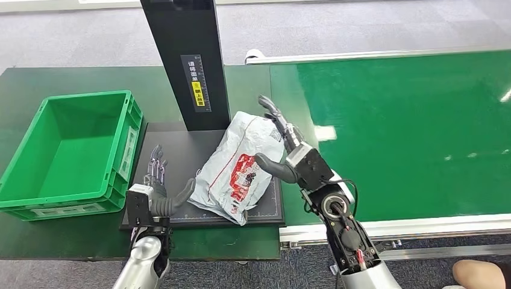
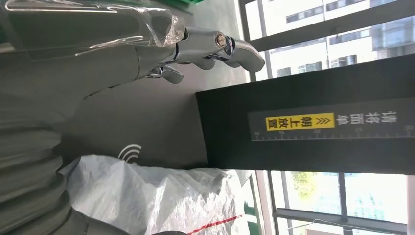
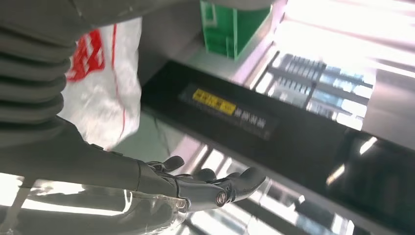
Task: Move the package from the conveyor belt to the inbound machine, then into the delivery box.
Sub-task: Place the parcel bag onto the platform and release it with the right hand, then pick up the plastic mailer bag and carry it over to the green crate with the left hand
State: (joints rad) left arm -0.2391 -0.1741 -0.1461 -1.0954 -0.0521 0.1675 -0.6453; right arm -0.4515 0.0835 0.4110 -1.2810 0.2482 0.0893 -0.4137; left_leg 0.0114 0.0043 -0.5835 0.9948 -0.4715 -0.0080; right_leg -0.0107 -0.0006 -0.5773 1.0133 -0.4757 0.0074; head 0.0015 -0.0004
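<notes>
The white package point(image 1: 238, 171) with red print lies on the black pad of the inbound machine point(image 1: 181, 153), at 6 o'clock from its black post point(image 1: 187, 57). The right hand point(image 1: 283, 150) moves above the package's 3 o'clock side, fingers point(image 1: 274, 117) stretched wide, while the left hand point(image 1: 158, 186) stands just beside its 9 o'clock edge, fingers apart, holding nothing. The green box point(image 1: 72, 150) sits on the surface at 9 o'clock, the green conveyor belt point(image 1: 410, 132) at 3 o'clock.

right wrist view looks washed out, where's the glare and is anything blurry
Right wrist view: windows behind the black post blow out to white, and the package is soft and overexposed. Left wrist view: bright windows too, yet the post's yellow label stays sharp. Head view: ceiling lights glare on the green conveyor belt.
</notes>
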